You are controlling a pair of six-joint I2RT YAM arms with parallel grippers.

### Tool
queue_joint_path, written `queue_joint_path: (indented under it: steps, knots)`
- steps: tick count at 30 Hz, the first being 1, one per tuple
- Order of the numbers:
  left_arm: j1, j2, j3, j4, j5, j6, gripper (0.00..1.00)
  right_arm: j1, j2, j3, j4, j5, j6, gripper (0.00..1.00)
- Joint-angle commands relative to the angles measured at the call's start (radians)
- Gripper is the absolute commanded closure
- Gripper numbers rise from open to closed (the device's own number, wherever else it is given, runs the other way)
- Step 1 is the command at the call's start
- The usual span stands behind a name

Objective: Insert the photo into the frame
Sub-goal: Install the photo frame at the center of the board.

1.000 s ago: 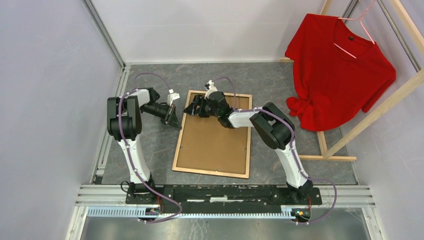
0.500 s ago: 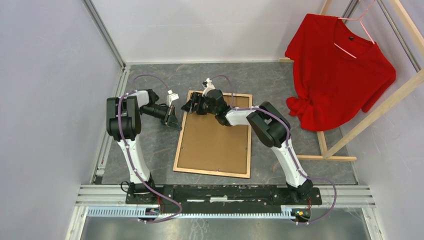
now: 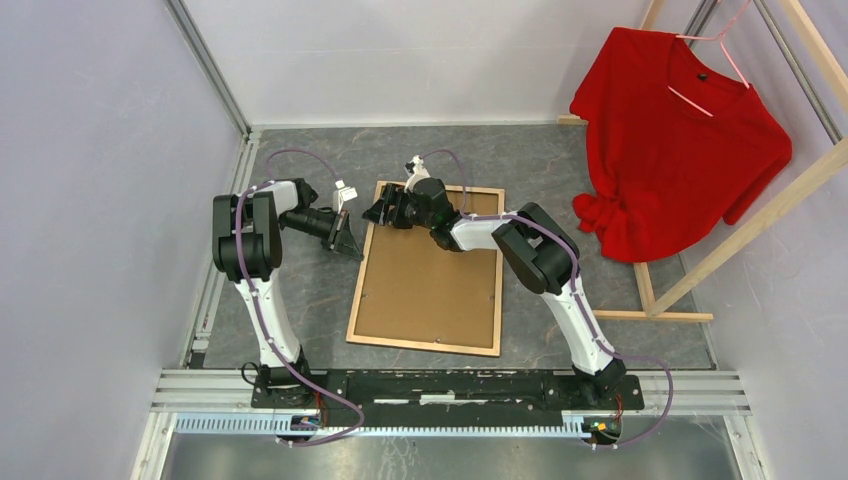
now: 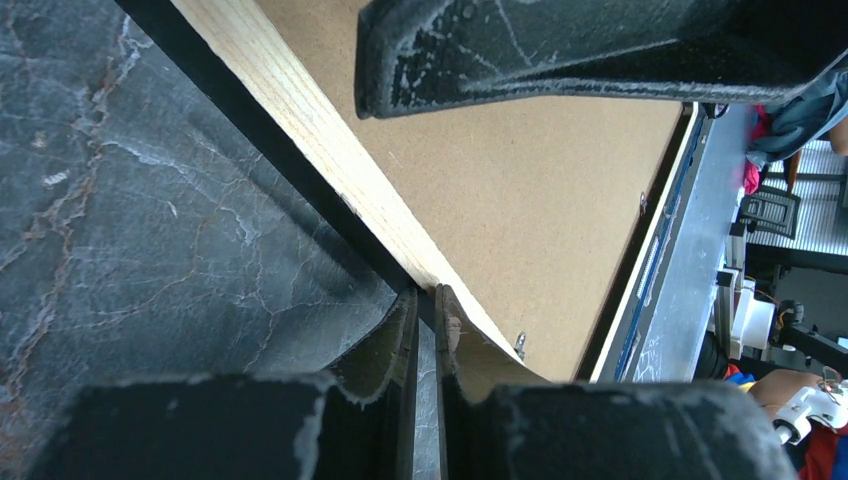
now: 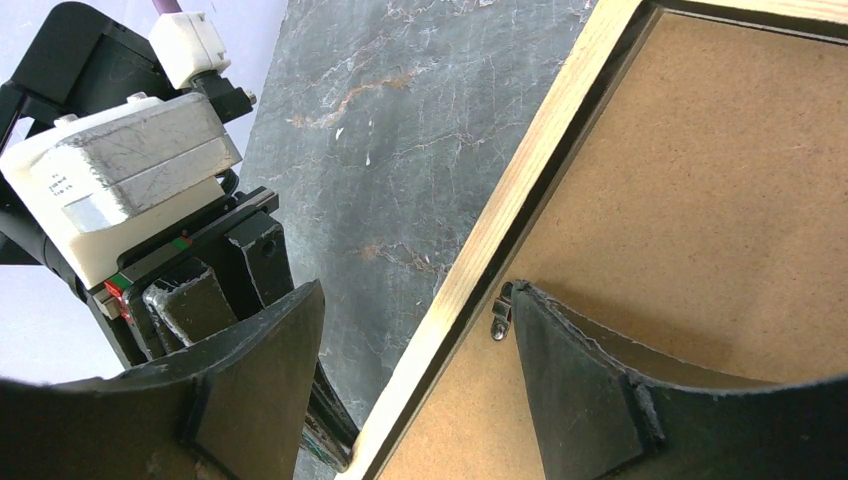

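Note:
The frame (image 3: 362,282) lies back side up on the grey floor, its light wood rails around the brown backing board (image 3: 425,285). The photo is hidden. My left gripper (image 3: 350,241) is shut, its tips against the outer edge of the frame's left rail (image 4: 330,150) in the left wrist view (image 4: 425,295). My right gripper (image 3: 385,212) is open near the frame's far left corner. In the right wrist view (image 5: 415,300) it straddles the left rail (image 5: 520,170), one finger on the board (image 5: 720,180) beside a small metal clip (image 5: 499,318).
A red shirt (image 3: 680,140) hangs on a wooden rack (image 3: 760,200) at the right. Grey walls close in the left and far sides. Another clip (image 4: 520,345) sits on the board near the left gripper's tips.
My right gripper has shifted a little left and farther, toward the frame's far left corner. The left gripper and the frame have barely moved.

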Motion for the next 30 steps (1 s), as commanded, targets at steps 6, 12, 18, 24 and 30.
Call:
queue_joint_path:
  steps: [6, 12, 18, 24, 30]
  knots:
    - [-0.012, -0.004, -0.023, 0.033, -0.072, 0.009, 0.85, -0.003, 0.048, 0.044, -0.026, -0.059, -0.017, 0.25]
    - [-0.012, -0.005, -0.024, 0.033, -0.079, 0.009, 0.86, -0.008, 0.075, 0.078, -0.017, -0.132, -0.020, 0.25]
    - [-0.012, -0.002, -0.020, 0.033, -0.082, 0.010, 0.86, -0.013, 0.066, 0.068, -0.009, -0.156, -0.014, 0.25]
    - [-0.011, -0.006, -0.021, 0.032, -0.082, 0.006, 0.86, -0.020, 0.052, 0.077, -0.015, -0.163, -0.027, 0.25]
    - [-0.012, -0.016, -0.021, 0.033, -0.085, 0.004, 0.87, -0.053, 0.032, 0.101, -0.035, -0.161, -0.038, 0.24]
